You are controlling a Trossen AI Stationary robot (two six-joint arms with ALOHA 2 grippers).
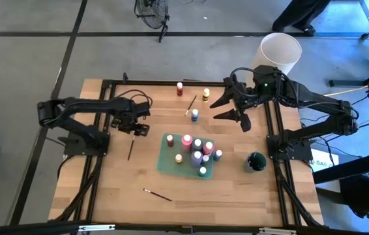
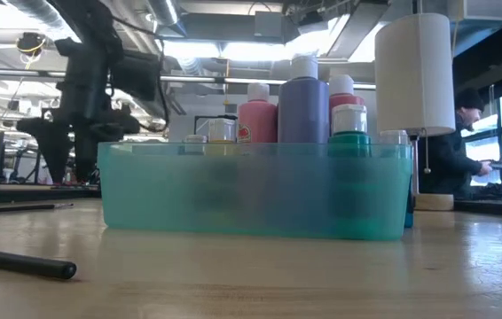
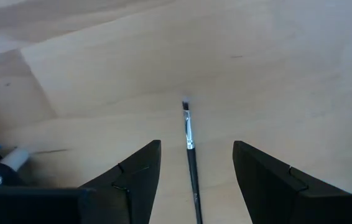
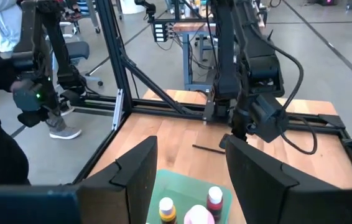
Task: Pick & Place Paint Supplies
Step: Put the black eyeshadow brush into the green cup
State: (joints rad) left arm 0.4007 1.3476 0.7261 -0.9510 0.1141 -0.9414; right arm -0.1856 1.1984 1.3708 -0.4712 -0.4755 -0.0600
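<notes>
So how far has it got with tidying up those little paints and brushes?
Roughly two-thirds through. About eight bottles already stand in the green tray. In hand: the open left gripper straddles a brush lying on the table, not yet gripped. The open right gripper hangs above the table, holding nothing. Left outside: the red bottle, yellow bottle, blue bottle and two more brushes.

My view: tall white cylinder (image 1: 280,53) off table's far right corner, floor fan (image 1: 152,14) beyond, dark green cup (image 1: 255,162) on wood table (image 1: 113,183).
</notes>
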